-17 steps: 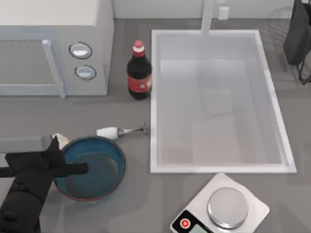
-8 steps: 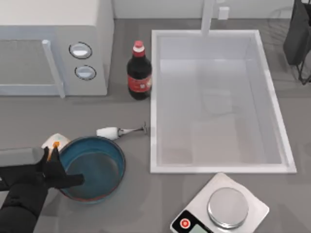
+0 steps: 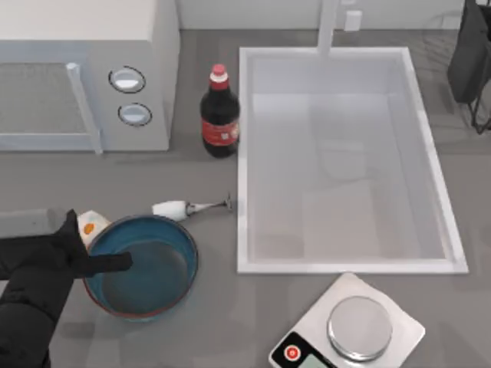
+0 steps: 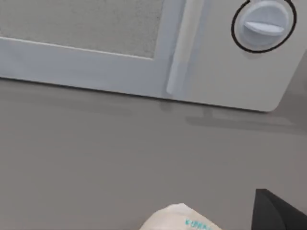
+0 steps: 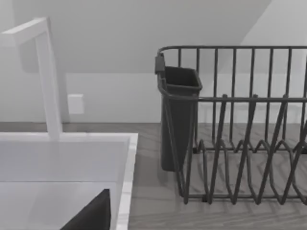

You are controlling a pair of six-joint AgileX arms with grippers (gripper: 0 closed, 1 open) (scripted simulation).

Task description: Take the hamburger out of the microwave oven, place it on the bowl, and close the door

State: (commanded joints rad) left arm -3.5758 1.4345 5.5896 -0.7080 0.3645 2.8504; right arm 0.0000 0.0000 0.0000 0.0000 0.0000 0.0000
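Note:
The hamburger (image 3: 90,225) is a small cream lump with an orange patch. It lies just outside the far-left rim of the blue bowl (image 3: 146,264), on the table's front left. My left gripper (image 3: 93,244) sits over that rim and looks open: one black finger (image 3: 115,263) reaches over the bowl, the other (image 3: 70,224) stands left of the hamburger. In the left wrist view the hamburger (image 4: 180,218) lies apart from a finger (image 4: 280,211). The microwave oven (image 3: 92,31) stands at the back left, its door (image 3: 38,100) shut. My right gripper (image 3: 469,61) is parked at the back right.
A cola bottle (image 3: 220,115) stands right of the microwave. A small white-handled whisk lies beyond the bowl. A white sink (image 3: 242,153) with a faucet (image 3: 328,27) takes the right half. A scale (image 3: 349,330) sits at the front. A dark dish rack (image 5: 230,124) stands behind.
My left gripper has shifted slightly toward the back. More of the hamburger is now uncovered, and it stays beside the bowl's rim. The door stays shut.

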